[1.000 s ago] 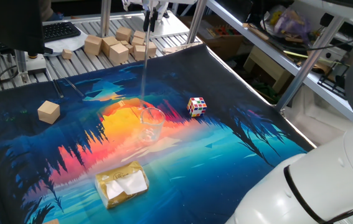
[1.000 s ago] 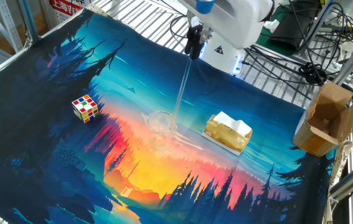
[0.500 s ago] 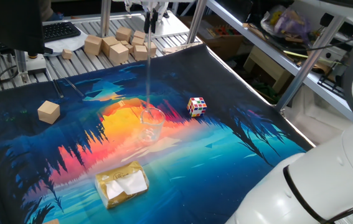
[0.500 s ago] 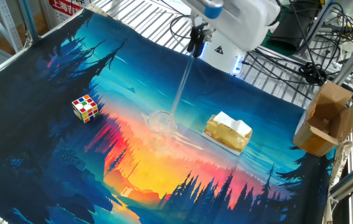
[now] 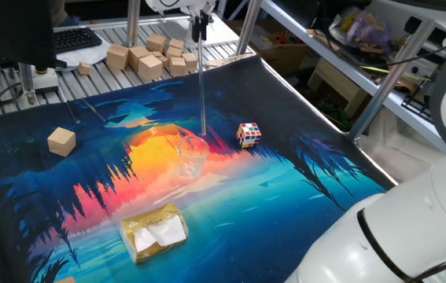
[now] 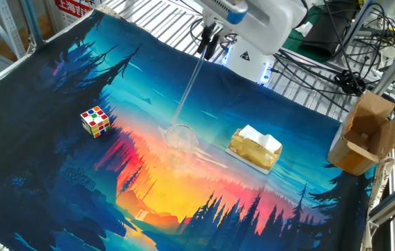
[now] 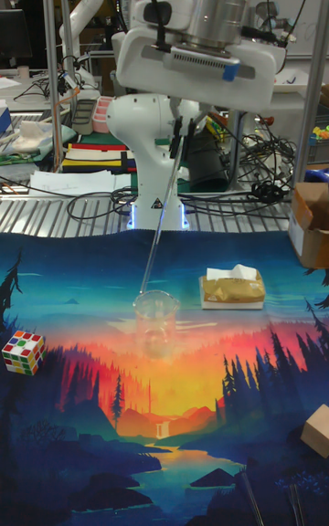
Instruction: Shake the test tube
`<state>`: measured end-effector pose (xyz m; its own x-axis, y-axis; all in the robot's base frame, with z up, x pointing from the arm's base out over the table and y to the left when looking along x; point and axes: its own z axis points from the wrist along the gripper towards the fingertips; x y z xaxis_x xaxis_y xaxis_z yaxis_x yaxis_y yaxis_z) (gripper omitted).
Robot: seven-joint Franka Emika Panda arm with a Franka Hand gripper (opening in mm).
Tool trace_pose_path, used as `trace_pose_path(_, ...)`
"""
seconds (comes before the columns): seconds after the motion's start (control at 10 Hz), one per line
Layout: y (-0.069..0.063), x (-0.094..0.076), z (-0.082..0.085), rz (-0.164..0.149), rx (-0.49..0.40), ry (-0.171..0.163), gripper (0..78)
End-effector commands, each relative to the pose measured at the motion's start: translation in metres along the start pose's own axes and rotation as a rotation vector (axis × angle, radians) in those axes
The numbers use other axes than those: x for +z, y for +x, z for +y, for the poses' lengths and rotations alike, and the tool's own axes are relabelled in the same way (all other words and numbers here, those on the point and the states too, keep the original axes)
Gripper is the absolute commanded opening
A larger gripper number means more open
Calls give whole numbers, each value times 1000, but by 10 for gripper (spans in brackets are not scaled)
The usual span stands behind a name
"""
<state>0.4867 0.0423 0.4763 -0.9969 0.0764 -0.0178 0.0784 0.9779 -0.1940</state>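
The test tube (image 5: 201,86) is a thin clear glass rod hanging from its top end, on which my gripper (image 5: 200,30) is shut, high over the back of the mat. In the other fixed view the test tube (image 6: 191,87) slants down and left from the gripper (image 6: 210,43). Its lower tip ends close by the rim of the clear cup (image 5: 192,157). The tall fixed view shows the same slant of the test tube (image 7: 160,220) under the gripper (image 7: 178,138), tip at the cup's (image 7: 155,320) left rim. Whether tip and rim touch is unclear.
A Rubik's cube (image 5: 248,134) lies right of the cup, a wooden block (image 5: 61,141) far left, a gold packet with white tissue (image 5: 154,233) near the front. Several wooden blocks (image 5: 152,55) sit behind the mat. A cardboard box (image 6: 364,132) stands on the mat's edge.
The gripper has shifted sideways at the top, and the tube has swung, now leaning more with its lower tip moved across the cup's rim. The cup stays put.
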Motion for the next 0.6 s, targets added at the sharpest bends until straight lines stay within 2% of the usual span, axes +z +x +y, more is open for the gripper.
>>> trace_pose_path(0.1,21,-16,62,40,179,-80,11)
trace_pose_path(0.2,24,-17,69,41,193,-80,11)
trace_pose_path(0.3,30,-18,84,41,216,-79,11)
trace_pose_path(0.4,31,-18,84,41,214,-78,11)
trace_pose_path(0.5,26,-19,72,49,171,-71,11)
trace_pose_path(0.6,17,-18,52,47,122,-70,11)
